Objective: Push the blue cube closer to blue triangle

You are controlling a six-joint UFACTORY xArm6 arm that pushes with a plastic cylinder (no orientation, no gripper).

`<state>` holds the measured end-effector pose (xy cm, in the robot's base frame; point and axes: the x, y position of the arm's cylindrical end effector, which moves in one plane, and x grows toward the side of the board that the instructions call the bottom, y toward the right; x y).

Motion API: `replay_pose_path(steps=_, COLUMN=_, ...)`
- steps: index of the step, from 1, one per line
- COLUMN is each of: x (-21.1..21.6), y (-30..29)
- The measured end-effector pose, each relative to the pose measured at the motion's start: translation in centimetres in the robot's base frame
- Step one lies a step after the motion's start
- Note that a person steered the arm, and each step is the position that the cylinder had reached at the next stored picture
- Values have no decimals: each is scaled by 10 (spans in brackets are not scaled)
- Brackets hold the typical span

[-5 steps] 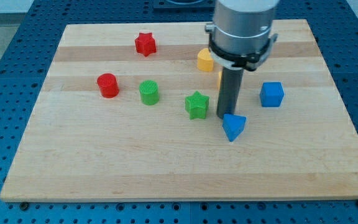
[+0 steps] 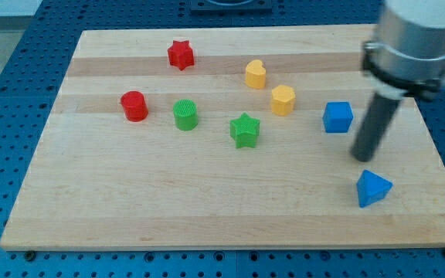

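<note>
The blue cube sits on the wooden board at the view's right. The blue triangle lies below it, near the board's lower right. My tip is the lower end of the dark rod, between the two blue blocks: just below and right of the cube, just above the triangle. It touches neither as far as I can see.
A yellow hexagon block and a yellow heart-like block lie left of the cube. A green star, green cylinder, red cylinder and red star lie further left.
The rod has moved to the view's right. The blue triangle has shifted right and down, from the board's middle to its lower right. The yellow hexagon is now uncovered.
</note>
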<state>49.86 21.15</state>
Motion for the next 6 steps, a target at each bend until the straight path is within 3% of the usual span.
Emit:
replay_pose_path(steps=1, x=-37, y=29)
replay_pose_path(steps=2, x=-92, y=-1)
replay_pose_path(steps=3, x=-96, y=-57)
replay_pose_path(steps=4, x=-7, y=-57)
replay_pose_path(steps=5, x=14, y=-56)
replay_pose_path(steps=6, x=-46, y=-39)
